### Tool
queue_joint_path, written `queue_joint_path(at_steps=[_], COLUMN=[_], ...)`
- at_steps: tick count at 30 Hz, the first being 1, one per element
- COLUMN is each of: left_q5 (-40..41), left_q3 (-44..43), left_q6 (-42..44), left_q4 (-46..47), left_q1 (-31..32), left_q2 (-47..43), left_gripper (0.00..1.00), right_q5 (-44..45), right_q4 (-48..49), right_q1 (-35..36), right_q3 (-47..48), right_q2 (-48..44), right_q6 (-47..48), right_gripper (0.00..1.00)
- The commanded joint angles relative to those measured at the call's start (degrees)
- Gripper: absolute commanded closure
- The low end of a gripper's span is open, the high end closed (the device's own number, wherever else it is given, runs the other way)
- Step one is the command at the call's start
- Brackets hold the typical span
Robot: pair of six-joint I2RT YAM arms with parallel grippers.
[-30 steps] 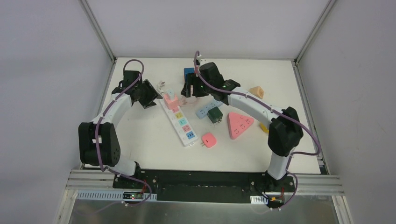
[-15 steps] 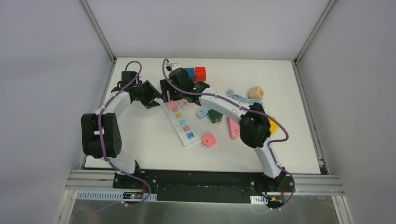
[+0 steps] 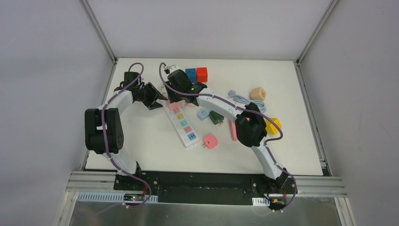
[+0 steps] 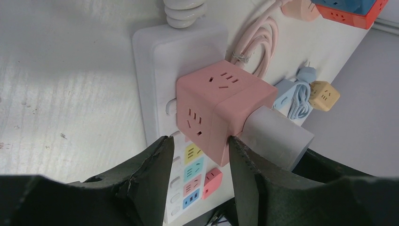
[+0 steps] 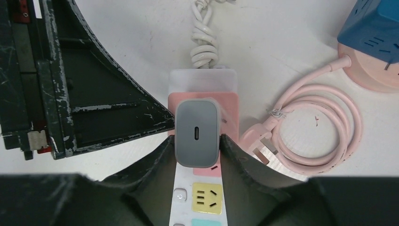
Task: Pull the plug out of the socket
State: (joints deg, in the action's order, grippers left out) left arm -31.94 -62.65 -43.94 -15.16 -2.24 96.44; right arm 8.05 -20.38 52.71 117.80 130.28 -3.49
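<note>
Risk: pink cube adapter (image 4: 211,103) lifting out of white power strip (image 4: 150,61) together with grey plug (image 5: 196,127), if left claw (image 4: 198,139), not yet clamped on cube's sides, slips. Right claw (image 5: 196,143) pinches plug's smooth sides near its outer end; shallow hold could slide off. Skewed pull could jam pins. Plug sits seated in cube's top face, at cord end of strip on desk (image 4: 70,70). Writing: none legible; only USB-C slot on plug, coloured socket faces on strip.
</note>
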Motion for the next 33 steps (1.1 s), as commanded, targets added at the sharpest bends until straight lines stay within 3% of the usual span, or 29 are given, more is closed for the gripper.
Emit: queue_joint_path(at_steps=[1, 4, 8, 26, 33], left_q5=[-1.0, 0.91, 1.45, 1.85, 2.48], left_q3=[-1.58, -1.17, -0.68, 4.33, 6.2], left_q6=[-0.84, -0.21, 0.3, -0.96, -0.87], left_q4=[0.82, 0.53, 0.46, 8.92, 9.02], left_q1=[0.28, 0.63, 1.21, 2.06, 3.91], left_q2=[0.47, -0.14, -0.2, -6.97, -4.76], left_gripper=[0.52, 0.53, 0.54, 0.52, 0.6], right_q5=[0.93, 1.3, 1.7, 1.93, -0.47], right_q4=[0.41, 0.13, 0.45, 0.87, 0.91], right_q1=[0.03, 0.03, 0.31, 1.3, 1.3], right_q3=[3.91, 3.93, 3.23, 0.58, 0.42], right_q2=[0.7, 0.72, -0.28, -3.63, -4.15], right_q6=[2.95, 2.18, 1.79, -1.27, -1.69], right_gripper=[0.63, 0.83, 1.0, 1.0, 1.0])
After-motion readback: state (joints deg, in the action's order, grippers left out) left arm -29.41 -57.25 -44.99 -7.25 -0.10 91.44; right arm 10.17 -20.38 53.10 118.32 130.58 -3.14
